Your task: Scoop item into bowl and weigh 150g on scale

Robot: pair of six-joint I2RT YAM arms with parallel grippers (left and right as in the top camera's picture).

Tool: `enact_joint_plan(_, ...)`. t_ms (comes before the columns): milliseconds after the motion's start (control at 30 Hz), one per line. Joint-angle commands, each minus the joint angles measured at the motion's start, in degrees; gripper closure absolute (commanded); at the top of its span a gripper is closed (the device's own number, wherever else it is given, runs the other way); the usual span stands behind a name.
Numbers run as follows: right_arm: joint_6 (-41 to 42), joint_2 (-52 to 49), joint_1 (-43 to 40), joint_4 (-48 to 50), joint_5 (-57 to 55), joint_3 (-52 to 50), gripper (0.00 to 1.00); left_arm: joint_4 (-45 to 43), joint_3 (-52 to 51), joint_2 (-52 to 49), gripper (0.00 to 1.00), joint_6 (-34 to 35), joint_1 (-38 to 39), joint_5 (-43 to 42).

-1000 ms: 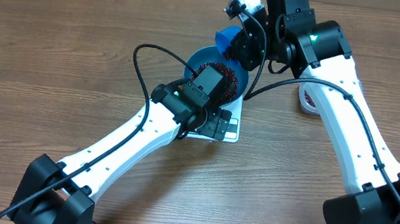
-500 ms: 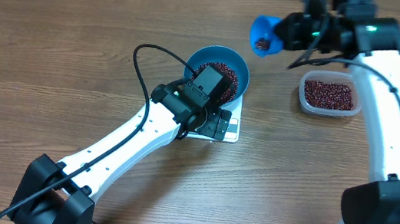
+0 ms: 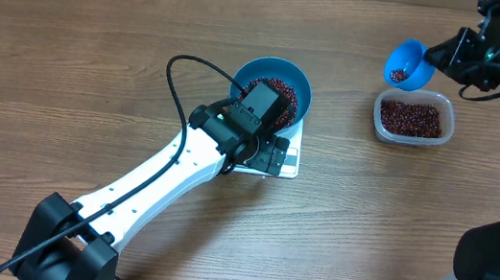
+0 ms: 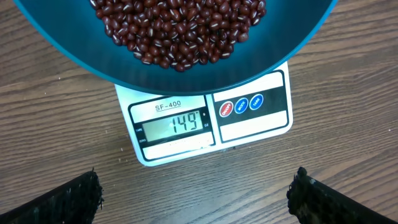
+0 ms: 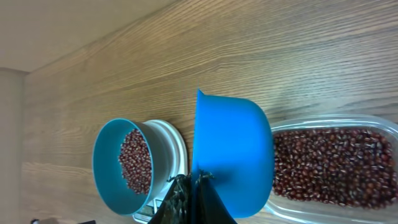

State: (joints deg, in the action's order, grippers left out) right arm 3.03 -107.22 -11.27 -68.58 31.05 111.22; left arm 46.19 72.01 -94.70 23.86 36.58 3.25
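The blue bowl (image 3: 299, 86) sits on the white scale (image 3: 289, 166) near the middle of the table (image 3: 67, 58), its rim overhanging the back of the scale. A mound of red-brown beans (image 4: 180, 25) fills the bottom of the bowl. In the left wrist view the scale's display (image 4: 173, 126) reads 149, with three round buttons to its right. The left fingers (image 4: 68, 202) are spread wide and grasp nothing; they hang above the bare wood just in front of the scale's front edge, one tip at each lower corner of that view. Toward the far right corner of the table stands a clear tub (image 3: 409, 141) with more beans (image 3: 413, 118) lying in a layer inside it. The right fingers (image 5: 180, 202) are clenched on the rim of a small blue cup (image 3: 407, 64), which is held in the air, tilted, just over the tub's far left corner. A few beans lie in the cup's low side. The cup is well apart from the bowl.
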Motion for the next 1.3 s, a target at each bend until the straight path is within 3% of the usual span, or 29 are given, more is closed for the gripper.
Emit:
enact_joint_plan(0, 0.20, 0.52, 1.25, 0.11, 4.33, -0.07, 0.96, -0.15, 0.09, -0.55, 0.01, -0.52, 0.15, -0.09)
enact_joint_plan(300, -0.55, 0.52, 10.32, 2.21, 5.86, -0.17, 0.96, -0.15, 0.09, -0.55, 0.00, -0.52, 0.15, -0.09)
enact_joint_plan(500, -3.54, 0.52, 19.12, 6.03, -0.31, -0.17, 0.96, -0.15, 0.09, -0.55, 0.00, -0.52, 0.15, -0.09)
enact_joint_plan(800, -21.59, 0.52, 29.75, 6.43, -4.07, -0.17, 0.96, -0.15, 0.09, -0.55, 0.01, -0.52, 0.15, -0.09)
enact_joint_plan(967, -20.81, 0.52, 32.17, 7.21, -6.97, -0.17, 0.96, -0.15, 0.09, -0.55, 0.01, -0.52, 0.15, -0.09)
enact_joint_plan(1267, -10.64, 0.52, 29.07, 7.74, -6.78, -0.17, 0.96, -0.15, 0.09, -0.55, 0.00, -0.52, 0.15, -0.09)
